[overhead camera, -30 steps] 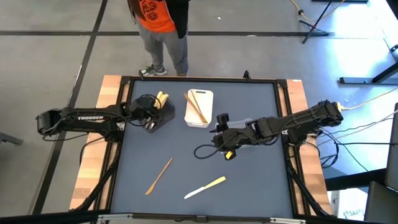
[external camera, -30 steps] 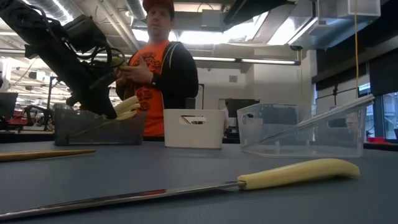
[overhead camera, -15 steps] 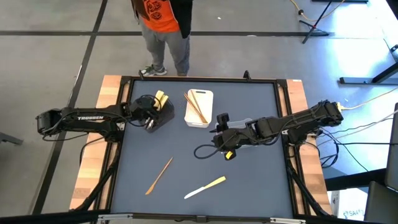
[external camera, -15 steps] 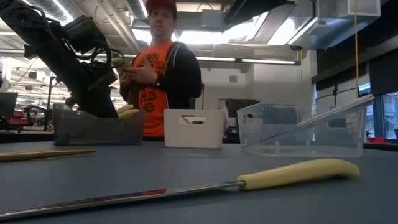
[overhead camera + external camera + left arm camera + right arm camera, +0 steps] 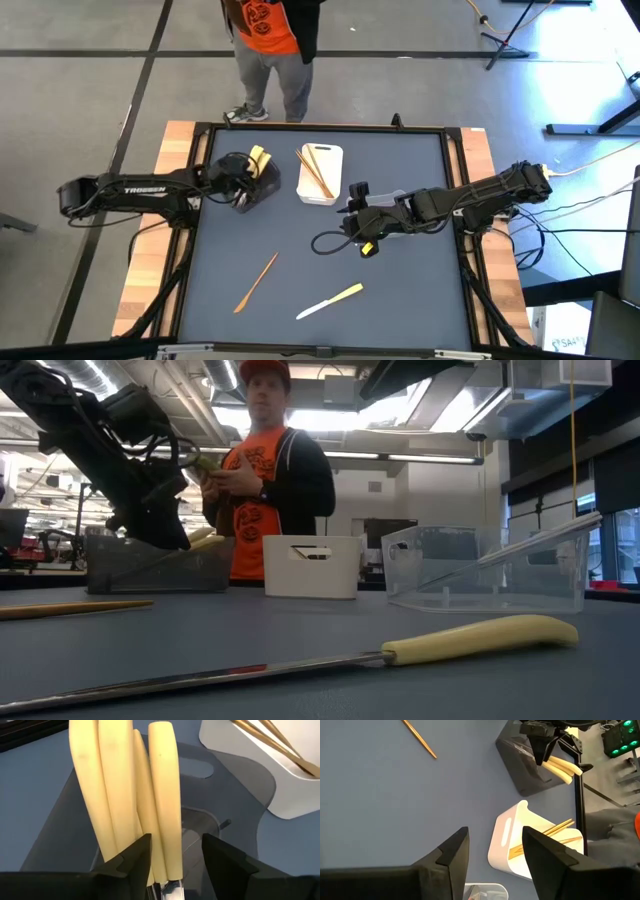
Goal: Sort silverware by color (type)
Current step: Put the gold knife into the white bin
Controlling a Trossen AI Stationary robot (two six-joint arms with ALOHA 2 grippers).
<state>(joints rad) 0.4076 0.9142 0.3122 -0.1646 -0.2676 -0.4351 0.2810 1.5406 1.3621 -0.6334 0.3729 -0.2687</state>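
Observation:
Several pale yellow handles (image 5: 120, 795) stand leaning in the black tray (image 5: 262, 184) at the far left. My left gripper (image 5: 175, 845) is open just over them, and one handle (image 5: 165, 800) runs between its fingers. My right gripper (image 5: 495, 840) hangs open above mid-table, holding nothing. Orange-brown pieces (image 5: 316, 172) lie in the white tray (image 5: 322, 190). A silver-grey piece (image 5: 520, 545) leans in the clear tray (image 5: 490, 585). A yellow-handled knife (image 5: 330, 300) and an orange-brown piece (image 5: 257, 282) lie flat on the mat.
A person in an orange shirt (image 5: 268, 40) stands beyond the table's far edge. The black cable (image 5: 330, 240) of my right arm loops above the middle of the mat. The open mat (image 5: 400, 290) stretches to the near and right edges.
The yellow handle beside my left gripper has sunk lower into the black tray. The arm itself has stayed where it was. The person behind the table has shifted a little toward the right.

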